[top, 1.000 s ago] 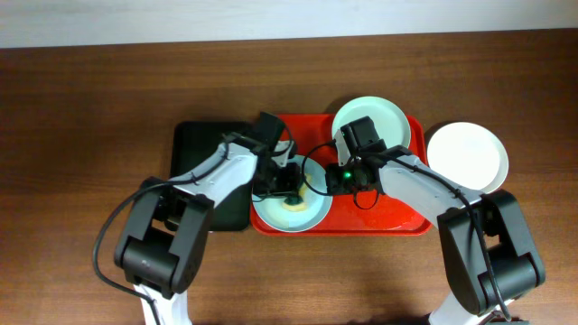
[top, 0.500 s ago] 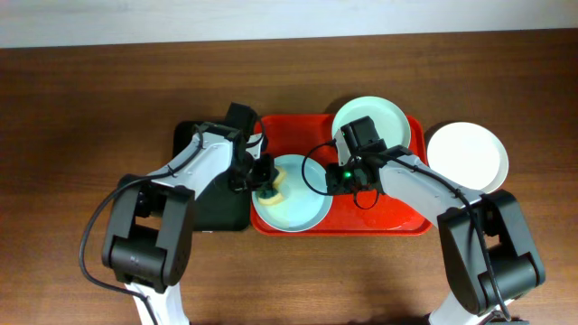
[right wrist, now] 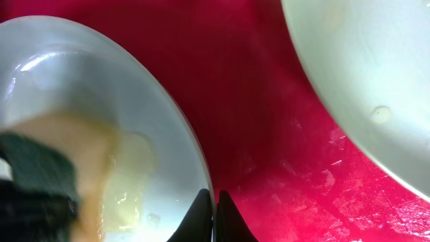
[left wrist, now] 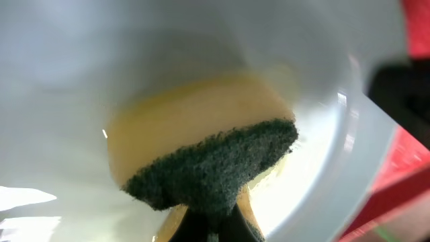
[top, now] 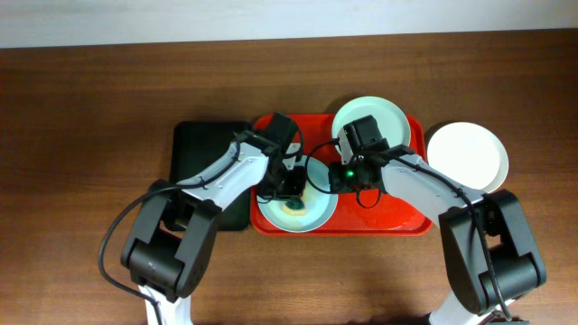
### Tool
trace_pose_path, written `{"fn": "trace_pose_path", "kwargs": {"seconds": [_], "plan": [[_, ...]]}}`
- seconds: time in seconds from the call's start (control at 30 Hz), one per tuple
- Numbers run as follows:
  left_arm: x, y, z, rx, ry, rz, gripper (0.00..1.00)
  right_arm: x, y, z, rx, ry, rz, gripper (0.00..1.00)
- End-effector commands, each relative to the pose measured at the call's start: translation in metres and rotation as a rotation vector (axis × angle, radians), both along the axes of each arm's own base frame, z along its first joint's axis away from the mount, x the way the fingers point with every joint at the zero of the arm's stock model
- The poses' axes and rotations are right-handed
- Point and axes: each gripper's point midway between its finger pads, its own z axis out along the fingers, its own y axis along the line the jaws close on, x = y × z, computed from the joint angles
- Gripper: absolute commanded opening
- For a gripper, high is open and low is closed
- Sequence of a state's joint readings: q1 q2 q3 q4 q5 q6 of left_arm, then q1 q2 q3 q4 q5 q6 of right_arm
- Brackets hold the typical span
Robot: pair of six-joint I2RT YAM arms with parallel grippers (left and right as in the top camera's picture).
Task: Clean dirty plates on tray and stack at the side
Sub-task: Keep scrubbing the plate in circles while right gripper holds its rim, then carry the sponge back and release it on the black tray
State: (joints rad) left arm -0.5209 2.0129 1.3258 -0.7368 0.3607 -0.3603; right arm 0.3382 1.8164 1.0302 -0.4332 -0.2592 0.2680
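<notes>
The left gripper (top: pixel 289 185), jaws clenched on the sponge (left wrist: pixel 208 168), is back at the centre of the mint plate (top: pixel 314 214) after reaching its 9 o'clock rim, so scrubbing continues, I judge. The plate sits at the tray's (top: pixel 397 218) 7 o'clock. The right gripper (right wrist: pixel 215 202) stays pinching its 3 o'clock rim.

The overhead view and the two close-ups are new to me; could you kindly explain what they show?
These are two robot arms at a wooden table. One picture looks down from above; the other two come from a camera on each wrist. A red tray carries a smeared plate and a mint plate; a white plate lies beside it on the table, and a black tray sits on the other side. The left gripper presses a sponge onto the smeared plate, while the right gripper pinches that plate's rim.
</notes>
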Motion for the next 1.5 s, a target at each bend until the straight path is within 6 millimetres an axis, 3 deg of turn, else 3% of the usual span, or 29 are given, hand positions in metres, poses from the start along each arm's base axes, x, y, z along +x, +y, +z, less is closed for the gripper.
{"fn": "trace_pose_path", "kwargs": {"seconds": [0.0,0.07,0.37,0.47,0.6,0.73,0.9,1.03,1.13,1.2,1.37,1.47], "plan": [[-0.022,-0.014,-0.009,-0.071,0.098,-0.031,0.00,-0.004,0.006,-0.004,0.016,0.018,0.015,0.04],[-0.019,-0.008,-0.012,-0.035,0.080,-0.033,0.00,-0.004,0.006,-0.004,0.016,0.018,0.014,0.04],[-0.006,0.062,-0.028,0.302,0.012,0.027,0.00,-0.004,0.006,-0.004,0.016,0.018,0.014,0.04],[-0.003,0.085,-0.028,0.347,0.032,0.058,0.00,-0.004,0.006,-0.004,0.016,0.018,0.015,0.04],[0.001,0.098,-0.027,0.351,0.046,0.078,0.00,-0.004,0.006,-0.004,0.016,0.018,0.015,0.04],[0.010,0.100,-0.020,0.340,0.038,0.097,0.00,-0.004,0.006,-0.004,0.016,0.018,0.015,0.04],[0.025,0.076,0.003,0.228,0.006,0.078,0.00,-0.004,0.006,-0.004,0.016,0.018,0.015,0.04],[0.037,0.055,0.034,0.113,-0.037,0.077,0.00,-0.004,0.006,-0.004,0.016,0.018,0.014,0.04],[0.046,0.039,0.069,0.012,-0.092,0.073,0.00,-0.004,0.006,-0.004,0.016,0.018,0.014,0.04],[0.049,0.038,0.086,-0.007,-0.132,0.074,0.00,-0.004,0.006,-0.004,0.016,0.018,0.015,0.04],[0.053,0.048,0.115,-0.020,-0.195,0.098,0.00,-0.004,0.006,-0.004,0.016,0.018,0.014,0.04],[0.051,0.081,0.112,0.073,-0.171,0.153,0.00,-0.004,0.006,-0.004,0.016,0.018,0.014,0.04]]}}
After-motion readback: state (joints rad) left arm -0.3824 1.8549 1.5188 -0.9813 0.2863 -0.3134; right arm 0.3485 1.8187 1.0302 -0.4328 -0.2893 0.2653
